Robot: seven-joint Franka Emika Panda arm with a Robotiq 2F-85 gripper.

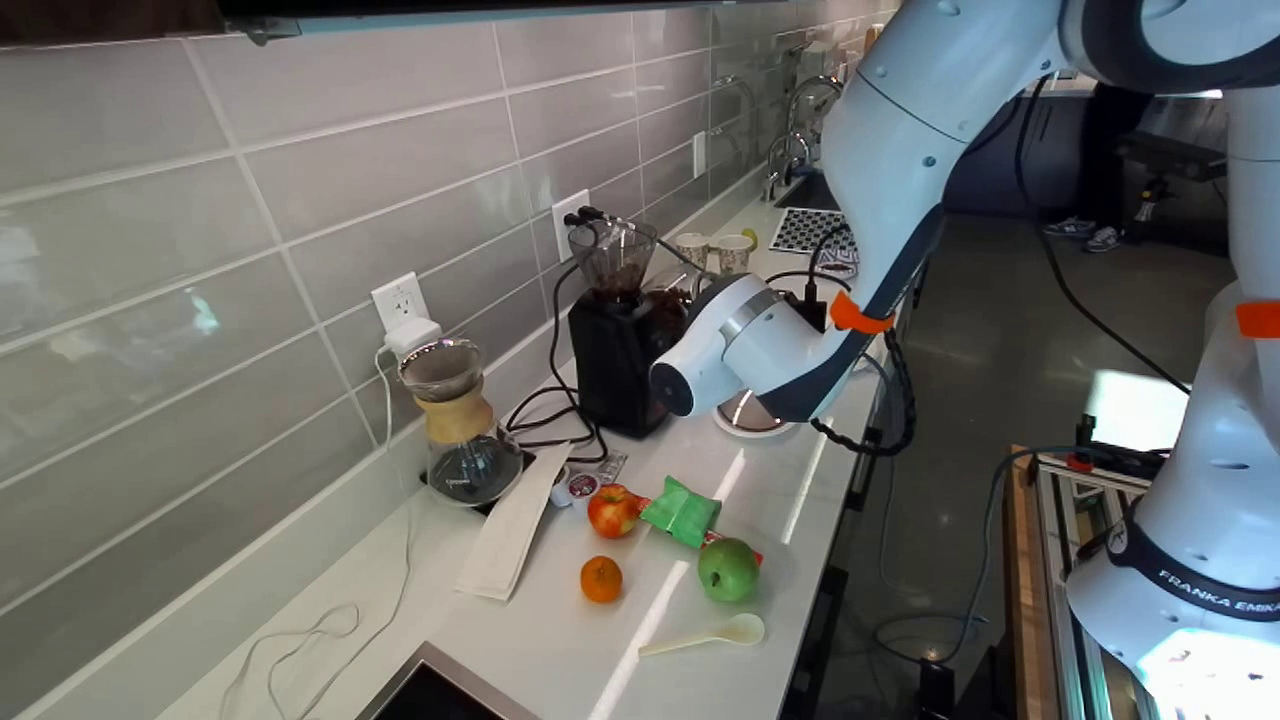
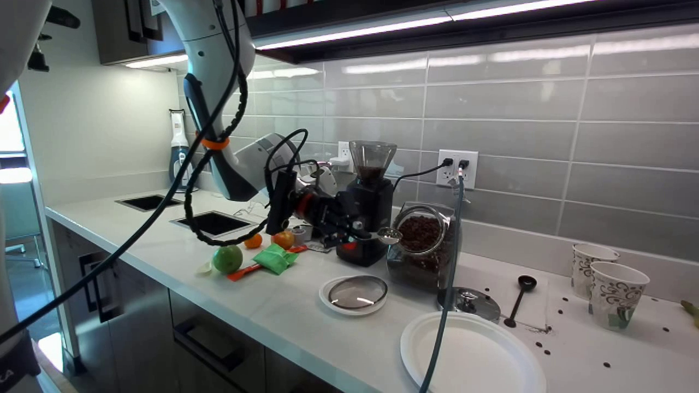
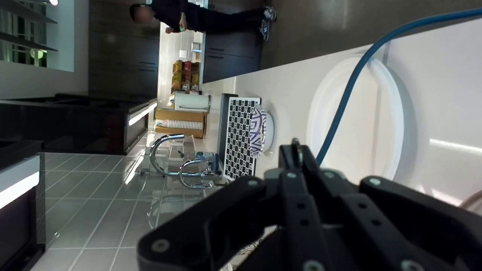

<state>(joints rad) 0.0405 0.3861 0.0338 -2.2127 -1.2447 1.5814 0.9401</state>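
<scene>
Gripper (image 2: 364, 234) looks clamped on the spoon (image 2: 389, 236), so a sloppy swing could whack the jar (image 2: 416, 274) near the back edge of the bench (image 2: 295, 295) and spill beans (image 2: 419, 233).

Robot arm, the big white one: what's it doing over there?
The robot arm has a shiny spoon gripped in its fingers. The spoon is right by the open mouth of a glass jar of coffee beans; I can't tell whether it reaches inside. A black grinder stands next to the jar.
</scene>
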